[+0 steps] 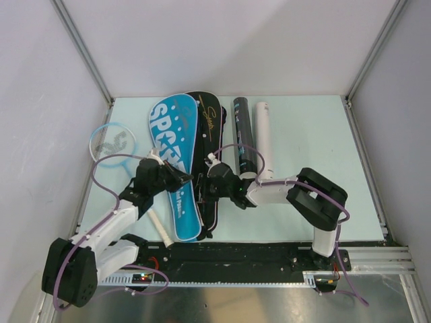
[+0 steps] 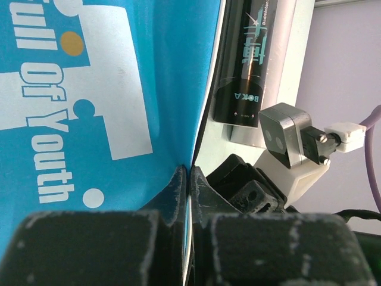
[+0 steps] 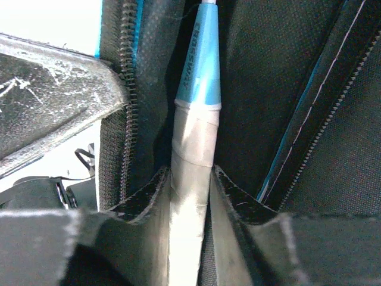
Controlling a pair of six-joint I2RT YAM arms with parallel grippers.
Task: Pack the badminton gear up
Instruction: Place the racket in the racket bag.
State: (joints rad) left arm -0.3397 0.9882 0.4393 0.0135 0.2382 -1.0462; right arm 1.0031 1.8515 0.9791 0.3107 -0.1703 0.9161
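Observation:
A blue "SPORT" racket cover (image 1: pixel 170 151) lies half over a black cover (image 1: pixel 207 128) in the middle of the table. My left gripper (image 1: pixel 180 180) is shut on the blue cover's (image 2: pixel 119 89) right edge, which shows as a thin strip pinched between the fingertips (image 2: pixel 178 185). My right gripper (image 1: pixel 217 187) is shut on a racket's white-wrapped handle (image 3: pixel 191 161) with a blue cone (image 3: pixel 201 71); this racket lies inside the unzipped blue cover (image 3: pixel 268 77). Another racket (image 1: pixel 113 142), thin and light blue, lies at the left with its white handle (image 1: pixel 158 229) near the front edge.
A black tube (image 1: pixel 243 134) and a white tube (image 1: pixel 264 138) lie side by side right of the covers; the left wrist view shows the black tube (image 2: pixel 244 65) just beyond the blue cover. The two grippers sit close together. Walls enclose the pale green table (image 1: pixel 316 148).

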